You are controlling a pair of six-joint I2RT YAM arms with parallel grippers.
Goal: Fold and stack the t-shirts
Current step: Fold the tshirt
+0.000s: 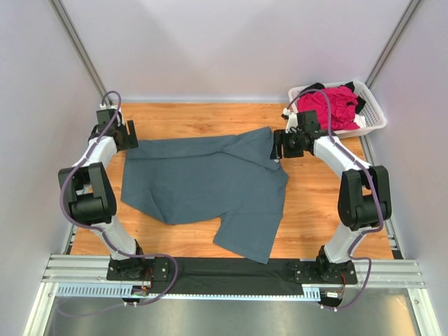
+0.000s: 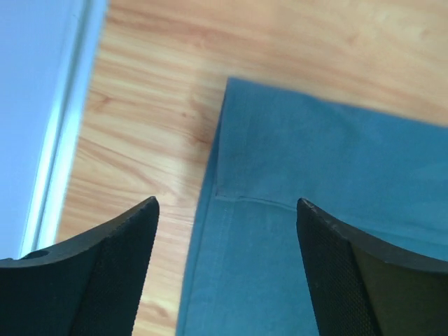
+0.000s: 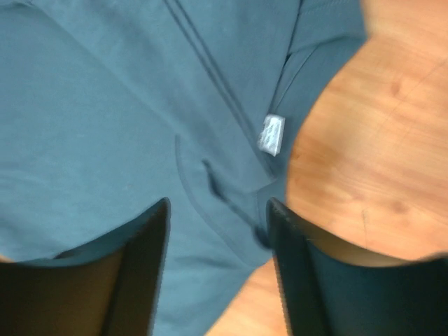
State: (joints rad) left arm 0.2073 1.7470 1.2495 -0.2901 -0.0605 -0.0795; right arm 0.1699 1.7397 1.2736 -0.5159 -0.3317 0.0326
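Our left gripper (image 2: 225,204) stands open with nothing between its fingers, hovering over the far left corner of the blue-grey shirt (image 1: 203,185), where the stitched hem meets the side edge. Our right gripper (image 3: 218,206) is open too and holds nothing. It hangs over the neck end of the same shirt, close to the small white label (image 3: 271,134).

The shirt lies spread on the wooden table (image 1: 322,203) between the two arms, hem to the left and neck to the right, with one sleeve pointing toward the near edge. It is mostly flat but skewed, and the neck end is a little rumpled.

We judge the cloth to be light, soft and limp. It will sag and drag rather than hold a shape, so pinching one layer in the middle would only bunch it. The hem corner and the shoulder seam by the collar look like the firmest places to take hold, one in each gripper, with the fabric kept taut between them.

Behind the right arm, the white basket (image 1: 374,115) holds a pink shirt (image 1: 329,105) and a black shirt (image 1: 348,85), not yet folded.
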